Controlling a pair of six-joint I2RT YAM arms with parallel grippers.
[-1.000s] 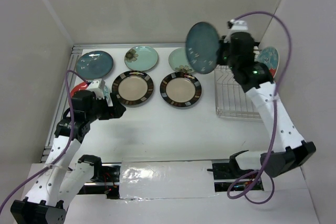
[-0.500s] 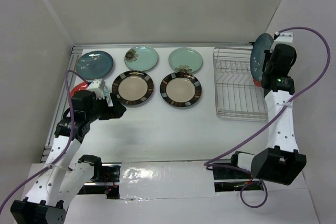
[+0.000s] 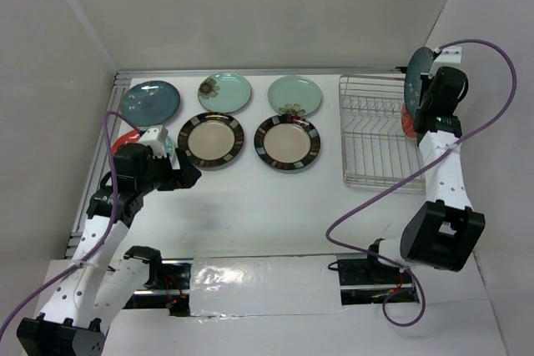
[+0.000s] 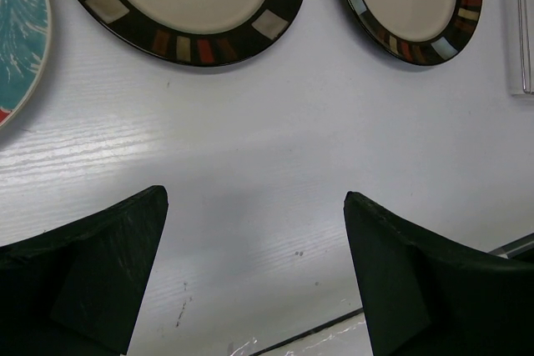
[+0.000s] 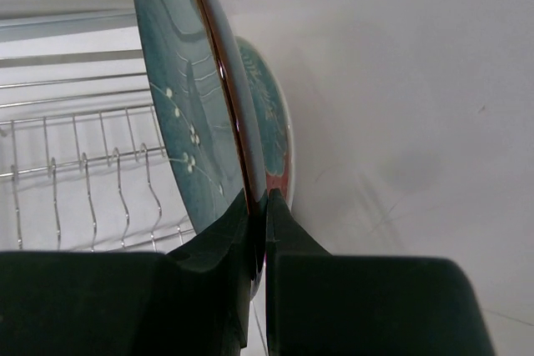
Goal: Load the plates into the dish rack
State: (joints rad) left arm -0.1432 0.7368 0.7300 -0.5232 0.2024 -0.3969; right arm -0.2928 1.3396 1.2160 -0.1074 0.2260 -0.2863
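The right end effector point(image 5: 259, 199) pinches an upright teal plate point(image 5: 179, 97), apparently at the dish rack point(image 3: 371, 135) edge. Next, lower it between two dividers point(image 5: 88, 198). The left end effector point(image 4: 254, 206) is spread.

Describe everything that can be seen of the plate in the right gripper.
The dark teal plate looks like glazed ceramic, with small white dots and a reddish-brown rim. It stands on edge, nearly upright, its rim pinched by the right gripper, over the right end of the dish rack, beside a red-and-teal plate. Rack contact is unclear.
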